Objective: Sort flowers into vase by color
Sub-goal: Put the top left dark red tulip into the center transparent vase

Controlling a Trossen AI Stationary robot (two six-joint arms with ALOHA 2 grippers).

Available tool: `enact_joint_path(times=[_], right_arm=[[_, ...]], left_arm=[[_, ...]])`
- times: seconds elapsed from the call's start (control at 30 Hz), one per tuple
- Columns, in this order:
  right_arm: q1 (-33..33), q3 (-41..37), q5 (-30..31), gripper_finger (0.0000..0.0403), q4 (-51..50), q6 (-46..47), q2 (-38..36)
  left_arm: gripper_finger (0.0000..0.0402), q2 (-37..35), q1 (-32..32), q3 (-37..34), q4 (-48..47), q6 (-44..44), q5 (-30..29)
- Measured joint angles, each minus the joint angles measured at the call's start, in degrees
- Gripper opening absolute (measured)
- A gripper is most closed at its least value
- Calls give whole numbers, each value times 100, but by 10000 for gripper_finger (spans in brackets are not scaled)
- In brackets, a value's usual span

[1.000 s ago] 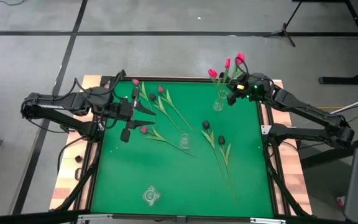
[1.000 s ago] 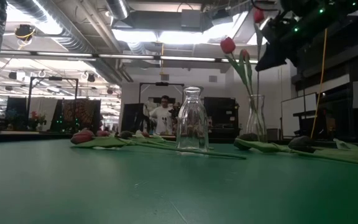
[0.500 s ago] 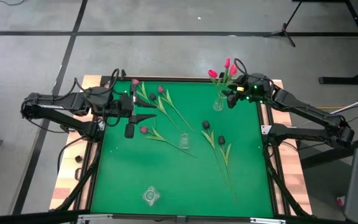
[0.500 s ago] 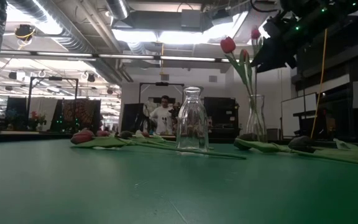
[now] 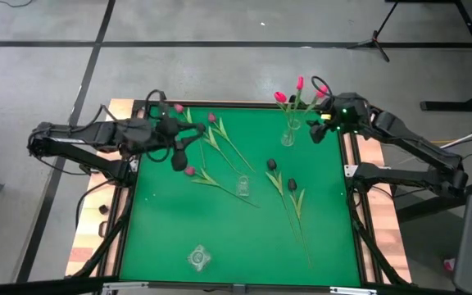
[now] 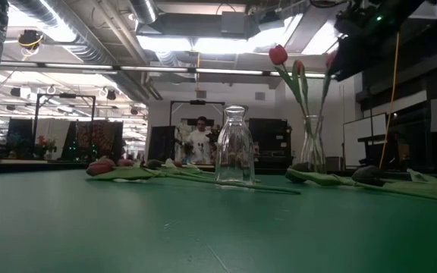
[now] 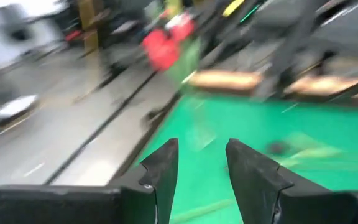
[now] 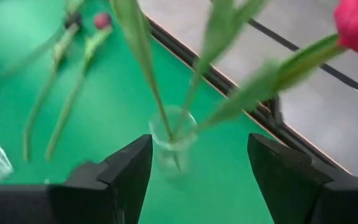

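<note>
Green table (image 5: 220, 238) is sitting on a grey floor (image 5: 220, 74) crossed by dark lines. A tripod base (image 5: 375, 39) is standing beyond the table. In the low view, a person (image 6: 199, 141) is standing in the room behind, under ceiling lights (image 6: 188, 44).

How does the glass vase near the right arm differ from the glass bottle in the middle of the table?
The vase holds three pink-red tulips; the bottle holds no flowers. The vase stands near the table's far edge, just beside the open right gripper; the bottle stands mid-table, with no gripper near it. In the low view the vase flares at its mouth, while the bottle narrows to a neck. Both are clear glass and upright.
</note>
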Motion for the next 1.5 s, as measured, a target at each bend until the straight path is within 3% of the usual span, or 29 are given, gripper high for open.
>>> enact_joint_path(times=[0.07,0.13,0.43,0.73,0.93,1.07,1.33,1.5], right_arm=[[0,114,89,264,-243,5,-38],[2,142,149,264,-385,8,-123],[0,147,159,264,-405,17,-321],[2,147,159,264,-519,21,-319],[0,147,161,264,-506,23,-317],[0,147,161,264,-502,23,-315],[0,147,164,264,-502,21,-315],[0,147,161,264,-514,21,-315]], left_arm=[[133,98,113,0,-455,-217,-271],[133,272,265,0,-772,-380,-151],[134,1620,1507,0,-1232,-277,1325],[134,2288,3364,0,-2067,-2915,1046],[134,2731,4563,0,-1885,-3803,1912],[134,3079,4802,0,-1900,-4509,2712],[133,3549,4772,0,-1745,-4578,2291],[133,3573,5154,0,-1597,-4464,2948]])
